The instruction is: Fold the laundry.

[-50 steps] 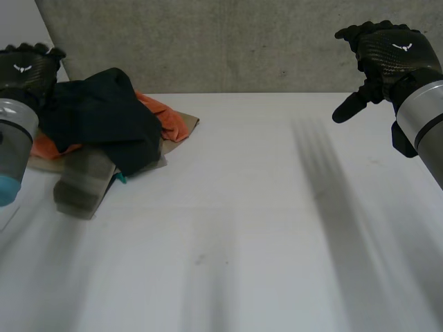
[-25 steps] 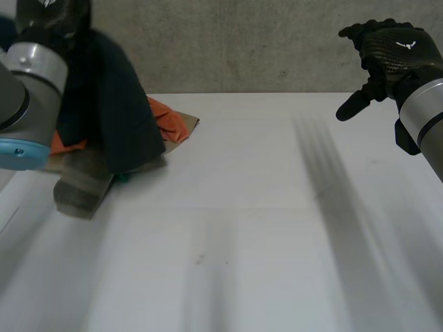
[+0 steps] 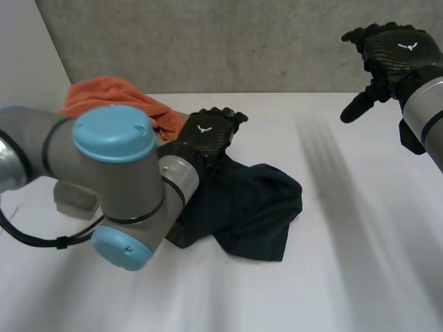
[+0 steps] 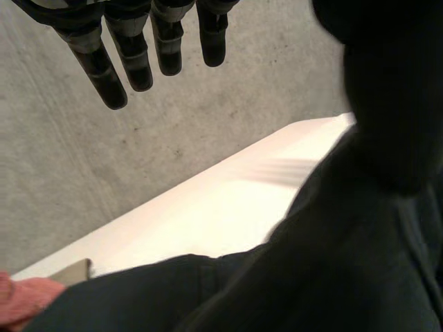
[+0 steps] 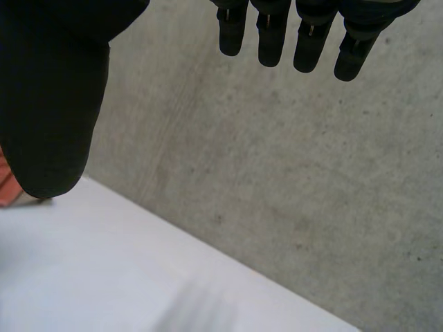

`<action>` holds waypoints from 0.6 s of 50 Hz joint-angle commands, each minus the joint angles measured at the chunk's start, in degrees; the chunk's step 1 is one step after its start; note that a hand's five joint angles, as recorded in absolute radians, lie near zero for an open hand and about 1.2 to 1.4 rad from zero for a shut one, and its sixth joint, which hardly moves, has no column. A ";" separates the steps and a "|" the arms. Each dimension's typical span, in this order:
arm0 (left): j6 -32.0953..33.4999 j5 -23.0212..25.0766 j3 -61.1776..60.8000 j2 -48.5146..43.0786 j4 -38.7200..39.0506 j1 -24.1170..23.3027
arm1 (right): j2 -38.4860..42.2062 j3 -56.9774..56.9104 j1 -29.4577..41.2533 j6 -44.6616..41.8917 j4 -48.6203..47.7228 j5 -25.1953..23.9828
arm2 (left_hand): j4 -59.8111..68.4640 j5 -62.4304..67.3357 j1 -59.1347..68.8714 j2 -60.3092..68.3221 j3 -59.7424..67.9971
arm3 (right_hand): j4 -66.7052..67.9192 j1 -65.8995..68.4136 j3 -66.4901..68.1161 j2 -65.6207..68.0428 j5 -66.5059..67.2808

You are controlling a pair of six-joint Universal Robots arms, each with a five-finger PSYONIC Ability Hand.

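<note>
Head view: the dark garment [image 3: 256, 207] lies crumpled on the bench [image 3: 360, 263]; the left hand [image 3: 206, 135] hovers above its far edge, orange cloth [image 3: 118, 90] beyond, right hand [image 3: 391, 59] raised well apart. Left wrist view: fingers [image 4: 104, 69] straight, seemingly gripping nothing. Right wrist view: fingers [image 5: 266, 41] straight, empty.

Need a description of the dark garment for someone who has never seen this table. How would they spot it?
On the white table, look near the middle, right by the left hand. The dark garment lies there in a crumpled heap. It is the only near-black piece; the orange cloth and the grey cloth sit further off to the left.
</note>
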 commanded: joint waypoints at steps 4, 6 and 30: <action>1.21 -0.59 -11.90 16.62 -0.88 2.33 | 1.66 -3.11 0.17 -10.03 9.82 -1.71 | -0.37 -1.25 0.34 -0.83 -1.17 | -2.12 -3.10 -2.06 -2.01 -2.80; 1.30 -0.94 -14.36 17.59 -0.52 2.33 | 1.75 -2.23 0.17 -11.54 10.63 -2.33 | -0.04 -0.92 0.67 -0.50 -0.84 | -2.12 -3.10 -2.06 -2.01 -2.80; 1.91 -16.48 -1.38 -0.70 -0.35 -0.57 | 6.68 13.15 -0.27 -12.33 2.19 -2.69 | 67.90 67.02 68.61 67.44 67.10 | -2.12 -3.10 -2.06 -2.01 -2.80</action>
